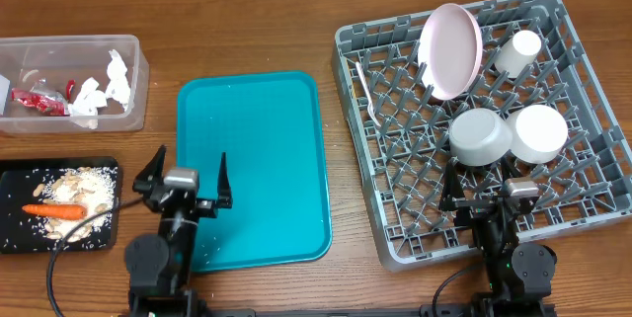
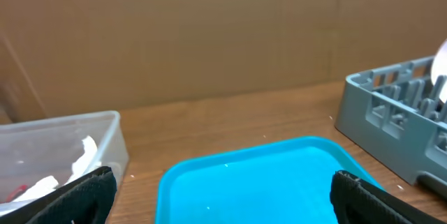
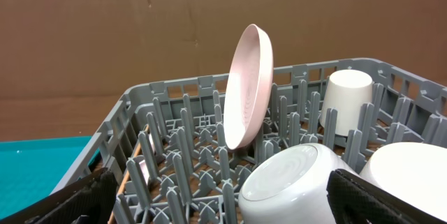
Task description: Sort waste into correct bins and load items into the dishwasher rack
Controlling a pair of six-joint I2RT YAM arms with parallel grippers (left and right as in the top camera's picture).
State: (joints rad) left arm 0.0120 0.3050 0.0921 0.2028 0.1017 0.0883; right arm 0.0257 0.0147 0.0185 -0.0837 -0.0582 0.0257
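Grey rack [image 1: 415, 208] at three o'clock on the desk [image 1: 247, 21] holds the upright plate [image 1: 451, 50], cup [image 1: 517, 52], bowls [image 1: 481, 135] and fork [image 1: 365, 90]. At ten o'clock the tub [image 1: 138, 70] holds the wrapper [image 1: 39, 103] and napkins [image 1: 114, 85]. At eight o'clock the black tray [image 1: 12, 184] carries the carrot [image 1: 54, 210] and crumbs [image 1: 84, 184]. Near eight o'clock the left pincer [image 1: 192, 154] and near four o'clock the right pincer [image 3: 223, 199] gape wide, holding nothing.

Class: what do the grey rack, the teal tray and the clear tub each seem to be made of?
Grey rack: likely moulded plastic, matte; uniform grid and pegs. Teal tray: probably plastic, smooth with faint sheen. Clear tub: transparent plastic; contents show through its wall.
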